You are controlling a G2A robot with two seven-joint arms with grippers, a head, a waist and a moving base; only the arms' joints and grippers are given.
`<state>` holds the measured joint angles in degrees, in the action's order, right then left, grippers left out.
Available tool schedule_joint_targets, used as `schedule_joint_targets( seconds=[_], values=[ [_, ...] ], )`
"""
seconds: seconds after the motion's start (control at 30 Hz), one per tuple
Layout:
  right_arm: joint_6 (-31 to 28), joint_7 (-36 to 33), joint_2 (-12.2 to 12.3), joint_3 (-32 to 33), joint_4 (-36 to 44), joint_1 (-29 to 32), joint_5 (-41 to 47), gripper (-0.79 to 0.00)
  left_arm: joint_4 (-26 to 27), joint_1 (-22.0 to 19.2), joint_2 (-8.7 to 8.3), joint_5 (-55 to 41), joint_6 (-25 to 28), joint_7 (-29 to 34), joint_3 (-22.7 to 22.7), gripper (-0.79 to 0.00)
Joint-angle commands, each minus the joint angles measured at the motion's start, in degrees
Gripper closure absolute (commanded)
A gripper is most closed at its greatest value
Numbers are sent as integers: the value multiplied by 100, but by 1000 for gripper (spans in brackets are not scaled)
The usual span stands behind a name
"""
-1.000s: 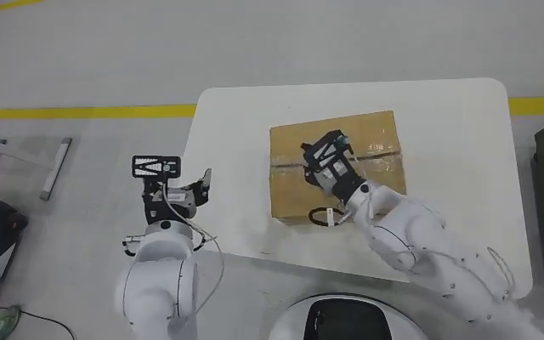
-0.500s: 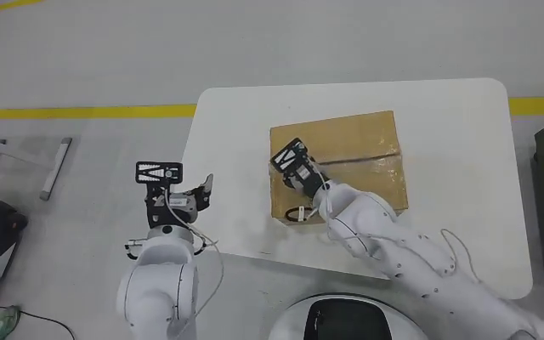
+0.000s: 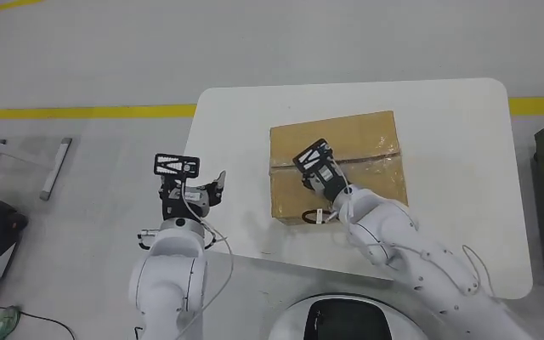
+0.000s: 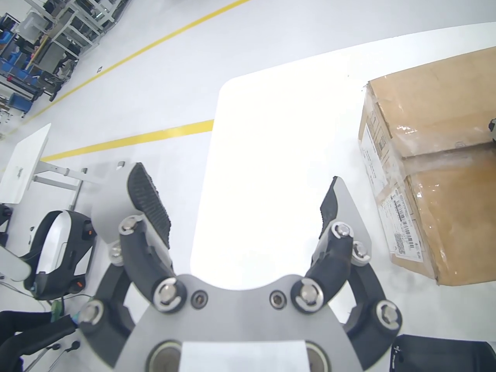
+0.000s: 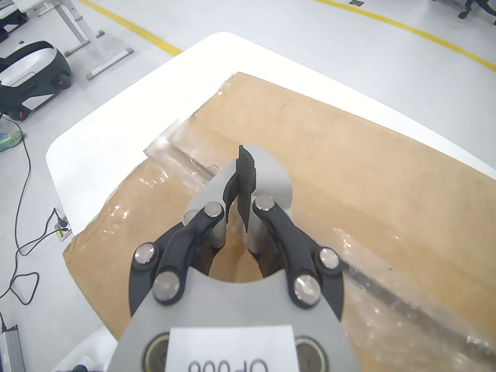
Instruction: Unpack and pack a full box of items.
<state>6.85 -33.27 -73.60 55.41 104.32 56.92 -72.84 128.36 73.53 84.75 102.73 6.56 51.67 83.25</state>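
Top view: a closed cardboard box is seen on the white table, a little right of the frame's centre and turned slightly against the table's edges. Its flaps are shut, and a strip of clear tape is laid along the middle seam from one short side to the other.

The right gripper is placed over the left part of the box's top, at the taped seam and near the left short edge. In the right wrist view the two fingers of this gripper are pressed together, and nothing is seen between them. Whether the box is touched by the fingertips cannot be told.

The left gripper is held at the left edge of the table, left of centre in the frame and well apart from the box. In the left wrist view its fingers are spread wide with nothing between them, and the bare table top is seen through the gap. White paper labels are stuck on the side face of the box that is turned to this gripper.

A yellow line is painted on the floor in the left half of the frame.
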Motion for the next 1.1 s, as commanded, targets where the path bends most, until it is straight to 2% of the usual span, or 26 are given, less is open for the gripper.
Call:
schedule_joint_targets(
  seconds=[0.0, 0.37, 1.07],
  values=[
    [-33, -18, 18, 128, 95, 116, -21, 0, -22, -15, -3, -5, 10, 1, -28, -785],
    [-185, 15, 105, 797, 491, 679, -170, 0, -44, -22, -18, -75, 27, 17, -118, -785],
    [-192, -78, 251, 2498, 1411, 1783, 279, 0, -35, 0, -41, -161, 20, -48, -354, -785]
  ],
)
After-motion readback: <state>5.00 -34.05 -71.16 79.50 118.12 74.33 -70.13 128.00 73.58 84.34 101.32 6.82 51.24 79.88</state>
